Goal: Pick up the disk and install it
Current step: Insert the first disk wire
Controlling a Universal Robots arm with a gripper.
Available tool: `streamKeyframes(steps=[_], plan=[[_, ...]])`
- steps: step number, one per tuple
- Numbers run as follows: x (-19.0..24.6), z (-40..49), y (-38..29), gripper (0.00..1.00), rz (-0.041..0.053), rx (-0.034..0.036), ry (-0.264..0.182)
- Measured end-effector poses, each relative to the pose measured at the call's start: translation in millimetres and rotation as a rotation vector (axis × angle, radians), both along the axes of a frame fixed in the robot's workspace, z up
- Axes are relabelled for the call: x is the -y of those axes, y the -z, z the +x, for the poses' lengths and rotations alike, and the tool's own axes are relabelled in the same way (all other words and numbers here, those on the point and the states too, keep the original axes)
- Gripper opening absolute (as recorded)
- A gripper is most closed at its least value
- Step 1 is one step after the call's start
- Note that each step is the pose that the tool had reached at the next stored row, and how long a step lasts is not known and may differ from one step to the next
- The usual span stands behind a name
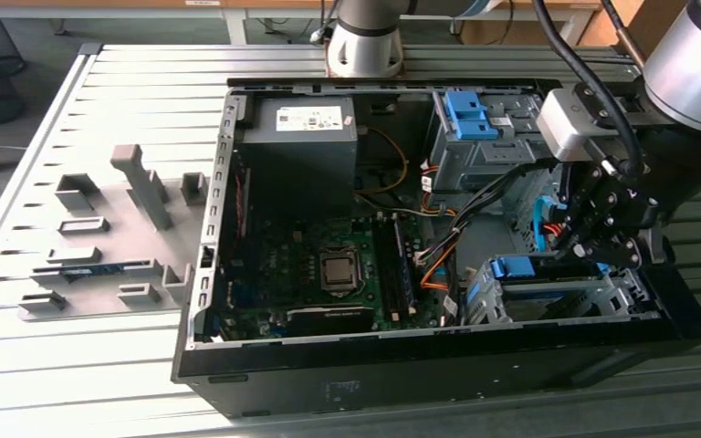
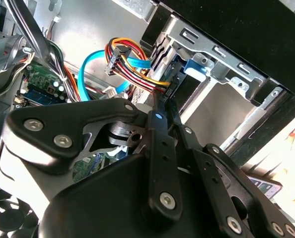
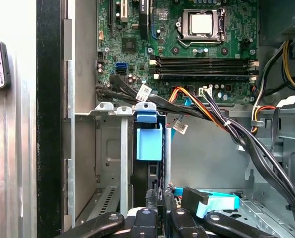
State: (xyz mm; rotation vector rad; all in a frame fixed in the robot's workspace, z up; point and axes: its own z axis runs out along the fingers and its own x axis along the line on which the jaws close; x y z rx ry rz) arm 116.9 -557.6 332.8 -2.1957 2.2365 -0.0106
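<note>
The disk (image 1: 531, 267) sits on edge in the metal drive cage (image 1: 570, 297) at the near corner of the open computer case, on the exterior view's right; its bright blue bracket (image 3: 150, 141) fills the slot. In the second wrist view the blue bracket (image 2: 193, 69) shows at the cage's top edge. My gripper (image 1: 594, 248) hangs just above the cage. Its black fingers are shut, with only a narrow gap between them, and the tips (image 2: 162, 105) rest at the disk's dark outer edge. In the first wrist view my gripper (image 3: 158, 197) lines up with the same slot.
Orange, yellow and black cables (image 3: 212, 106) and a light blue flat cable (image 2: 88, 69) run close beside the cage. The motherboard (image 1: 326, 265), a grey power-supply box (image 1: 302, 119) and an upper cage with another blue bracket (image 1: 466, 114) fill the case. A grey fixture tray (image 1: 107, 237) lies left.
</note>
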Motion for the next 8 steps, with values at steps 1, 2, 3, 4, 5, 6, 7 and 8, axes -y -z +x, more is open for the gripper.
streamKeyframes(steps=[1,2,3,4,5,6,7,8], plan=[[0.0,0.0,0.0,0.17,-0.0001,0.0,0.0],[0.1,0.0,0.2,0.17,-0.0002,0.0,0.0],[0.2,0.0,0.4,0.17,-0.0001,0.0,0.0],[0.3,0.0,0.7,0.17,-0.0001,0.0,0.001],[0.4,0.0,0.9,0.17,-0.0001,0.0,0.001],[0.5,0.0,1.2,0.17,0.0,0.0,0.002],[0.6,0.0,1.5,0.17,0.0001,0.0,0.002],[0.7,0.0,1.9,0.17,0.0002,0.0,0.002]])
